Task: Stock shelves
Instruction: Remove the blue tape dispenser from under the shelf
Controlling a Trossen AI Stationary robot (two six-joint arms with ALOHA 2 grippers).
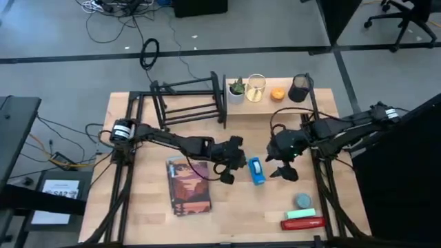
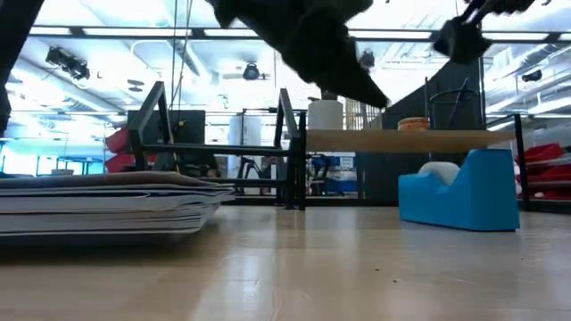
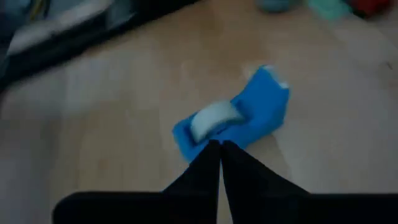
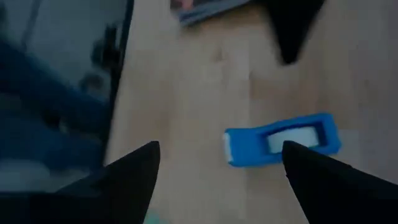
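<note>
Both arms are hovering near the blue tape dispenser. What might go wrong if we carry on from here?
Both grippers converge on the blue tape dispenser: the left gripper, shut, hangs just beside it, and the right gripper, open wide, hovers above. They may collide.

With fingers shut, the left gripper would likely push the dispenser rather than grasp it.

The wooden shelf already holds a plant, jar and cups, so placing anything there risks knocking something over.

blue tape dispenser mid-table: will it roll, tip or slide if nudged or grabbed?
The blue tape dispenser probably won't roll: in the low view it sits flat on a long base. Tipping looks unlikely, being low and wide. Its smooth plastic body may slide on the table if pushed.
</note>
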